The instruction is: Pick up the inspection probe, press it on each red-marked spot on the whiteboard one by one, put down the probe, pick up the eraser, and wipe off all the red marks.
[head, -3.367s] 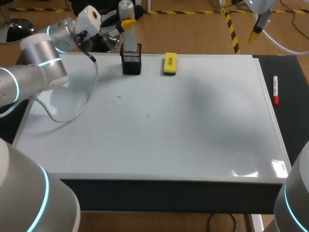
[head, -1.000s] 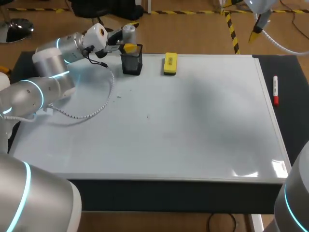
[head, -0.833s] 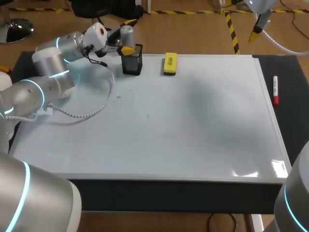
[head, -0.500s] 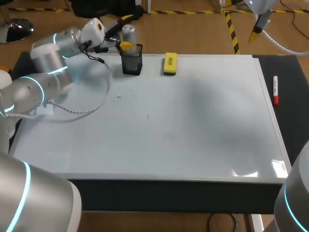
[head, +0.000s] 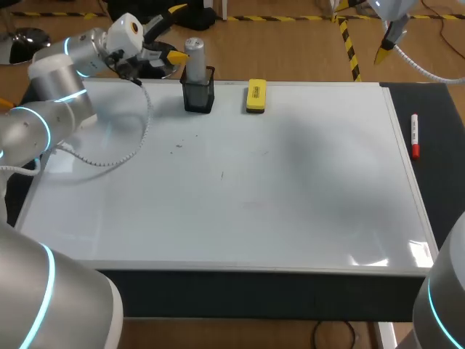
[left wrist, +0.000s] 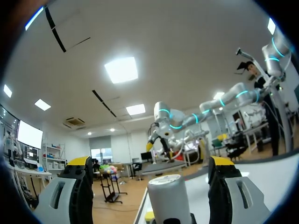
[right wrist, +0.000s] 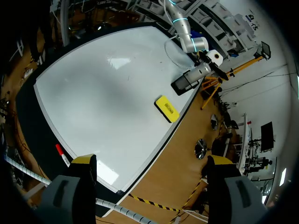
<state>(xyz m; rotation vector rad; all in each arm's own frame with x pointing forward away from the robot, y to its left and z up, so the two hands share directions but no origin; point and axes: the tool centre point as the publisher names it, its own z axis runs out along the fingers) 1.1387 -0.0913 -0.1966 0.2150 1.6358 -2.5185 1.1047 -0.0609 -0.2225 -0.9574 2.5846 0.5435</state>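
The grey cylindrical probe (head: 194, 55) stands upright in a black mesh holder (head: 197, 97) at the whiteboard's far edge. My left gripper (head: 175, 33) is open just left of it, not touching. In the left wrist view the probe's top (left wrist: 168, 198) shows between the spread fingers of the left gripper (left wrist: 150, 161), clear of both. The yellow eraser (head: 256, 95) lies to the right of the holder. My right gripper (head: 389, 38) hangs high over the far right corner; the right wrist view shows this gripper (right wrist: 152, 161) open and empty, with the eraser (right wrist: 167, 108) far below.
The whiteboard (head: 290, 189) covers most of the table and carries only a few tiny dark specks (head: 178, 146). A red marker pen (head: 415, 136) lies on the black strip at its right edge. My left arm's cable (head: 116, 156) droops over the board's left part.
My left gripper has opened off the probe and drawn back to the left, away from the holder. The probe stays standing in the holder. The right arm has not moved.
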